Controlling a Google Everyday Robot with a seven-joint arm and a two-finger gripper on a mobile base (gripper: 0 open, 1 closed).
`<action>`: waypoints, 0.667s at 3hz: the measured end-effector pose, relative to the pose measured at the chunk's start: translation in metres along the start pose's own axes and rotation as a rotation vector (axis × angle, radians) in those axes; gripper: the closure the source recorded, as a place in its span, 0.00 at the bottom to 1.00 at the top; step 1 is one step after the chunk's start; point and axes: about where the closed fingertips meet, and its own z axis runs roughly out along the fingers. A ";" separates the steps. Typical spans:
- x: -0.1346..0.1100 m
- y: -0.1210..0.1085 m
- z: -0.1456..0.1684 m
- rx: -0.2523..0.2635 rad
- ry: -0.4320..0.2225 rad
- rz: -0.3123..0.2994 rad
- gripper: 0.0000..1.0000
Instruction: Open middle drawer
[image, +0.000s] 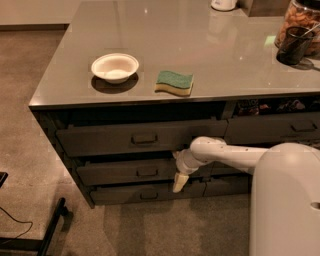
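Single camera, looking down on the desk (230, 55) and its drawer fronts.

Middle drawer (125, 171): second front in the wider left-hand stack, below the taller top drawer (100, 139) and above the slimmer bottom drawer (125, 193). Its small rectangular handle (147, 172) sits at the centre of the front. A dark gap shows above the front; it may be pulled out slightly, but from this angle I cannot be sure.

My hand (180, 183): at the right end of the middle drawer's front, well to the right of the handle. Its pale tip points down and reaches the top edge of the bottom drawer. The hand is wide open and holds nothing. My white arm (235, 154) comes in from the right, crossing in front of the narrower right-hand drawers (272, 129). My body (285, 205) fills the lower right corner.

On the desk top: a white bowl (115, 67) near the left front edge, a green and yellow sponge (174, 82) just to its right and apart from it, and a dark cup (294, 46) at the far right.
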 end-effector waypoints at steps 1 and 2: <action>0.003 -0.002 0.011 -0.025 0.003 0.005 0.00; 0.006 -0.002 0.016 -0.040 0.011 0.010 0.00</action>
